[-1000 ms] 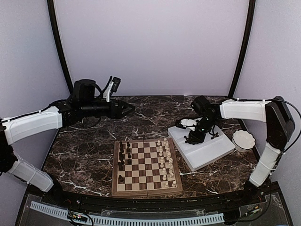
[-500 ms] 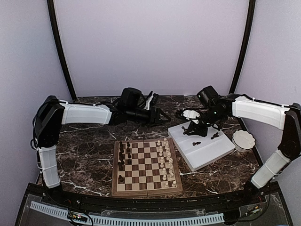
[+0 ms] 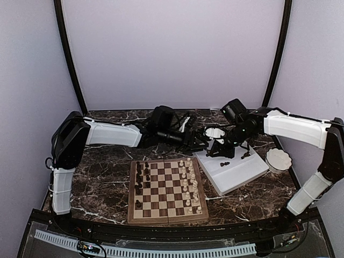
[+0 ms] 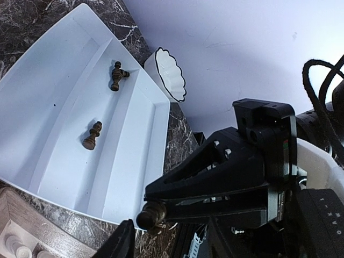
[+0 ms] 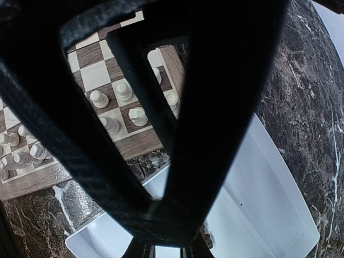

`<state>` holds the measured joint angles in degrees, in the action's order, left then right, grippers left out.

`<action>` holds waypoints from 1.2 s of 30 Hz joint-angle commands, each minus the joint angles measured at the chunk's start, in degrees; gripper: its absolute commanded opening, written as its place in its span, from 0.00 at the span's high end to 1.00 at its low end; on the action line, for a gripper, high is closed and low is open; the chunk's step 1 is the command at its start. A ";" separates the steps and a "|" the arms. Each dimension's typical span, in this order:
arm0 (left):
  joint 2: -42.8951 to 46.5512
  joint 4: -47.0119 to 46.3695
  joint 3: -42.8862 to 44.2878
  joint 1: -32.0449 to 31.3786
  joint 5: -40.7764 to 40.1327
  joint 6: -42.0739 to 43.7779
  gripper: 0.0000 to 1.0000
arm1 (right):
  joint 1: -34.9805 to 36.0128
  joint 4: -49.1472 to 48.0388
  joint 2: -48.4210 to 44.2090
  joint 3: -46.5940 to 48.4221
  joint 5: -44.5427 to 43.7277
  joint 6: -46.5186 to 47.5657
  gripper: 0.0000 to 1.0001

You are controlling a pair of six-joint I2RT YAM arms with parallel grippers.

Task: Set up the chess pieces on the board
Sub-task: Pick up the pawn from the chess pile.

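The board (image 3: 167,219) lies at the centre, with dark chess pieces (image 3: 141,173) on its left columns and cream ones on its right. My right gripper (image 3: 213,152) hangs over the white tray's left corner, shut on a dark chess piece (image 4: 148,216) that juts from its fingertips. My left gripper (image 3: 200,142) reaches in from the left, right beside that piece. In the left wrist view both of its own fingers (image 4: 122,242) show, apart from the piece, so it is open. Two more dark pieces (image 4: 117,75) (image 4: 91,135) lie in the tray.
The white divided tray (image 3: 244,174) sits right of the board. A scalloped white bowl (image 3: 278,159) stands at the far right. Cream pieces (image 5: 123,91) show past the left gripper's black body (image 5: 215,107), which fills the right wrist view.
My left arm swung from the far left across to the tray, its jaws narrowing. My right gripper rose from the tray with the dark piece and shifted left toward it.
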<state>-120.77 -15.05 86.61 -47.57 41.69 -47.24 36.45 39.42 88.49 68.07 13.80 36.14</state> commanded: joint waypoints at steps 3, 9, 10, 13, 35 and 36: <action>-0.54 -1.52 2.08 -0.02 2.72 -0.93 0.55 | 0.99 0.76 -1.56 1.98 1.55 0.77 0.90; -1.40 -1.22 2.97 -0.01 3.55 -1.05 0.64 | 1.26 1.36 -1.67 2.15 1.40 0.95 0.90; -1.53 -1.28 3.00 -0.04 3.76 -1.03 0.67 | 1.32 1.42 -1.65 2.15 1.38 0.95 0.90; -1.70 -1.25 3.36 0.00 4.34 -1.09 0.72 | 1.35 1.54 -1.65 2.24 1.23 0.80 0.90; -0.77 0.82 4.17 0.00 4.82 1.74 1.00 | 1.25 2.33 -1.18 2.66 0.96 0.39 0.90; 0.67 2.55 4.11 -0.05 4.28 3.41 1.00 | 1.07 2.00 -1.33 2.19 0.93 0.20 0.90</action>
<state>-123.66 -14.79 88.90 -47.46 45.74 -47.86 37.15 42.41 88.47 69.60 14.35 36.60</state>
